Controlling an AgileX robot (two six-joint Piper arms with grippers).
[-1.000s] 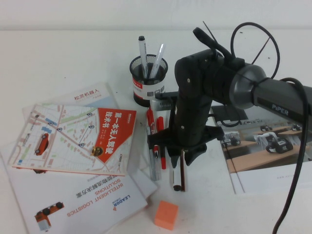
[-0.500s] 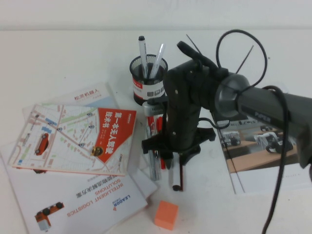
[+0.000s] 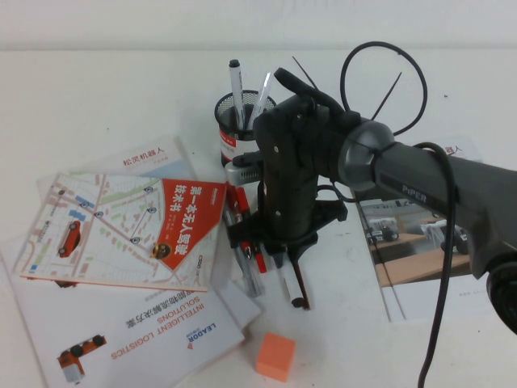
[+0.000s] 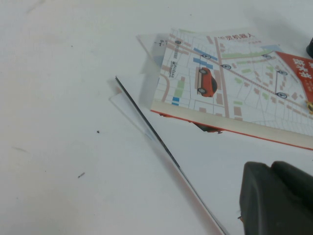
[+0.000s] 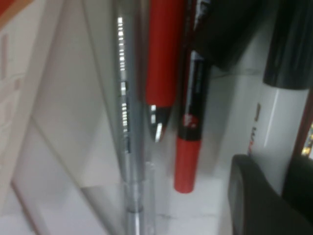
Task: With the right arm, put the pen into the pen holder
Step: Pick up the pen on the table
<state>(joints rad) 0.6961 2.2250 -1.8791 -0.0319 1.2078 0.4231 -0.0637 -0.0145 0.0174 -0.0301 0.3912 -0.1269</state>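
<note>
The pen [image 5: 276,117], a thick white marker with a wide black cap, lies on the table among other pens. My right gripper [image 3: 279,249] points down over it, and the two dark fingers [image 5: 247,196] hug the white barrel on both sides [image 5: 271,164]. In the high view only the pen's lower barrel and small black end [image 3: 299,303] stick out below the gripper. The black mesh pen holder [image 3: 242,137] stands just behind the arm with two pens in it. My left gripper [image 4: 274,169] hovers shut and empty over a booklet at the left.
Red pens [image 3: 234,200] [image 5: 164,54] and a clear pen [image 3: 252,279] [image 5: 128,122] lie right beside the marker. Booklets [image 3: 121,230] cover the left side. A brochure [image 3: 420,242] lies at the right. An orange cube [image 3: 275,356] sits near the front edge.
My right arm has swung left, closer to the red pens. The marker's capped end has shifted left with the gripper, so it now lies slanted. The pen holder has not moved.
</note>
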